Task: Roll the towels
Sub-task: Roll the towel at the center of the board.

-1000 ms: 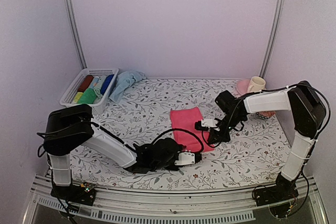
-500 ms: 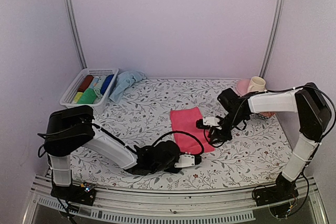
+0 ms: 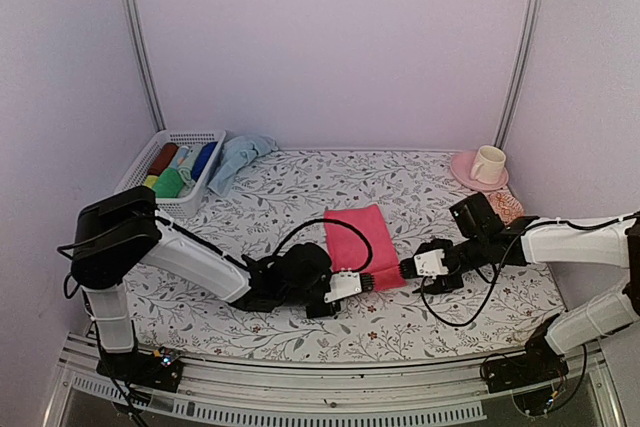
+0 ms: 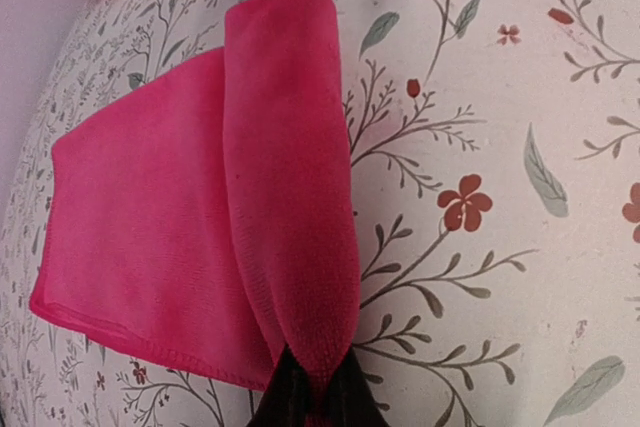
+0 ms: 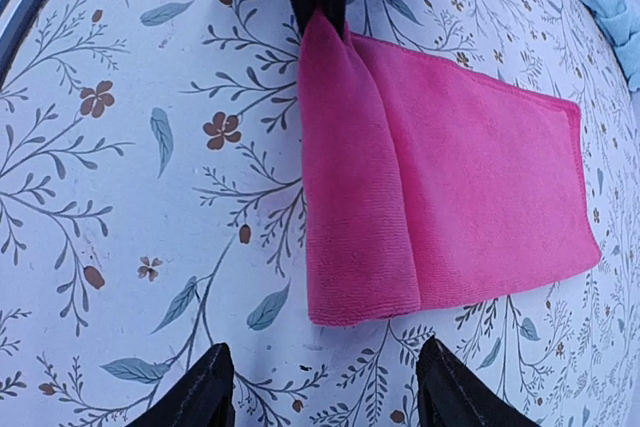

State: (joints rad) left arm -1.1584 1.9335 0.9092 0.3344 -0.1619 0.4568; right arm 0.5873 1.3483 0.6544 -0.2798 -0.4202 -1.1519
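The pale blue towel (image 3: 238, 159) lies crumpled far left beside the basket (image 3: 135, 179), the left claw (image 4: 315, 399) pinches the folded near edge of the pink towel (image 3: 352, 235) at mid counter (image 3: 285, 197), and the right claw (image 5: 325, 349) stands open beside it.

One pink towel (image 3: 355, 237); one blue towel (image 3: 238, 159); one basket (image 3: 190, 135).

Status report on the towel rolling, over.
Left hand shut on pink towel, near edge folded over. Right hand open beside it. Blue towel loose by basket. Nothing in the way.
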